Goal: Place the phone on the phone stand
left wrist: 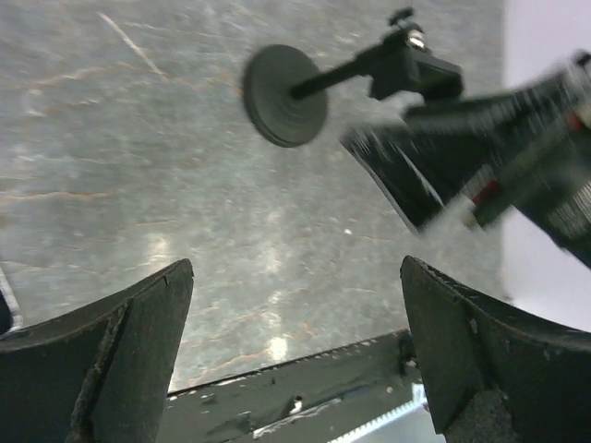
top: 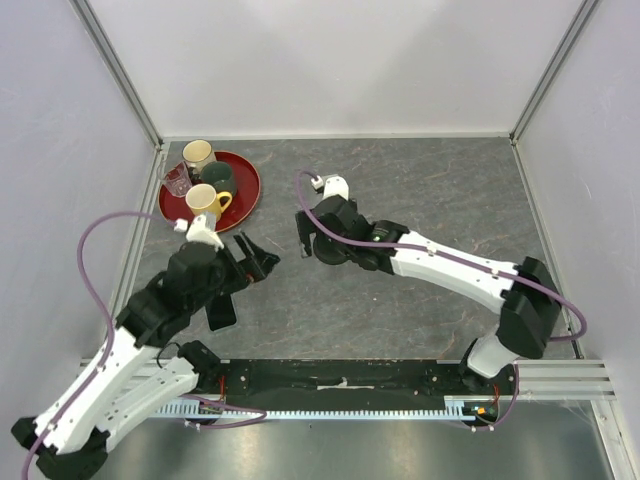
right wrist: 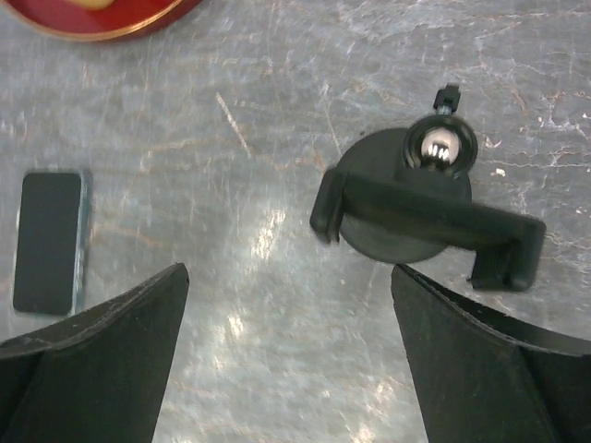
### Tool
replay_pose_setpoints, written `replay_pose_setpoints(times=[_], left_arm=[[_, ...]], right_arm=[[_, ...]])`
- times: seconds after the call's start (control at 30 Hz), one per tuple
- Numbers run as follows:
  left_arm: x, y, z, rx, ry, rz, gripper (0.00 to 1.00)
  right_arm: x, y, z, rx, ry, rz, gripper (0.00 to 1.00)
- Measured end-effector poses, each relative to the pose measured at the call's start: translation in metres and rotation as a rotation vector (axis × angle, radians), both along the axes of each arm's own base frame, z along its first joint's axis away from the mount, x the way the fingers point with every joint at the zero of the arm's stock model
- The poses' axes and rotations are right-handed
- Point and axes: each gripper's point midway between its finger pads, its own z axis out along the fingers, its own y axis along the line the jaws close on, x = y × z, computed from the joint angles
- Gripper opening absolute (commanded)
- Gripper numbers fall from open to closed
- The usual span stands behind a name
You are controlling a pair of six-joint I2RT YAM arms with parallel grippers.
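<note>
The phone (right wrist: 48, 242) lies flat on the grey table, screen up, far left in the right wrist view. From above it is a dark slab (top: 220, 310) partly under my left arm. The phone stand (right wrist: 416, 217) stands upright with its clamp bracket empty, just beyond my right gripper (right wrist: 289, 272), which is open and holds nothing. From above the right gripper (top: 303, 238) covers most of the stand. The left wrist view shows the stand's disc base (left wrist: 284, 95) and stem ahead of my left gripper (left wrist: 295, 268), also open and empty, hovering (top: 258, 255) between phone and stand.
A red tray (top: 245, 195) at the back left carries a yellow mug, a cream mug, a dark green cup (top: 220, 178) and a clear glass (top: 178, 180). A black rail (top: 340, 375) runs along the near edge. White walls close in the table.
</note>
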Motion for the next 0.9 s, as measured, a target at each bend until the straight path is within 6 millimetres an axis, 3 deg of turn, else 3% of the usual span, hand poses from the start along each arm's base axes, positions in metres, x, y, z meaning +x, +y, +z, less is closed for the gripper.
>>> replay_pose_setpoints(times=[0.17,0.3,0.4,0.47,0.73,0.9], left_arm=[[0.031,0.023,-0.002,0.243,0.135,0.096,1.00],[0.051,0.065,-0.040,0.329,0.305,0.193,1.00],[0.050,0.101,-0.069,0.353,0.436,0.281,1.00],[0.047,0.113,-0.082,0.372,0.492,0.301,1.00],[0.042,0.130,-0.126,0.431,0.676,0.318,1.00],[0.043,0.153,-0.154,0.402,0.784,0.386,1.00]], right_arm=[[-0.027,-0.016,0.019,-0.001,-0.042,0.152,0.98],[-0.050,-0.032,0.048,0.052,-0.116,0.256,0.98],[-0.064,-0.040,0.065,0.096,-0.163,0.308,0.98],[-0.072,-0.043,0.072,0.122,-0.187,0.341,0.98],[-0.096,-0.049,0.051,0.154,-0.183,0.444,0.98],[-0.106,-0.054,0.046,0.162,-0.200,0.492,0.98]])
